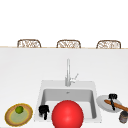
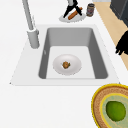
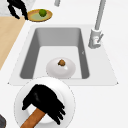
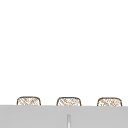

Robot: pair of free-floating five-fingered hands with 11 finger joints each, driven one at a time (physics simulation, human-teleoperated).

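Nearest you, at the worktop's front right corner, your right hand [image 3: 43, 103] lies over the brown stick-like food [image 3: 32, 118] on the white plate [image 3: 67, 93], its fingers spread and drooping rather than clearly wrapped; you cannot tell if it has a real hold. If it has not, the stick could roll against the dark jar [image 1: 123, 117] just beside the plate. Your left hand [image 1: 43, 110] hangs at the sink's [image 2: 75, 35] front left rim, fingers loosely curled on nothing, near the woven plate [image 1: 10, 120] with the lime [image 1: 19, 109]. Farther in, a white dish [image 2: 73, 70] sits in the basin.
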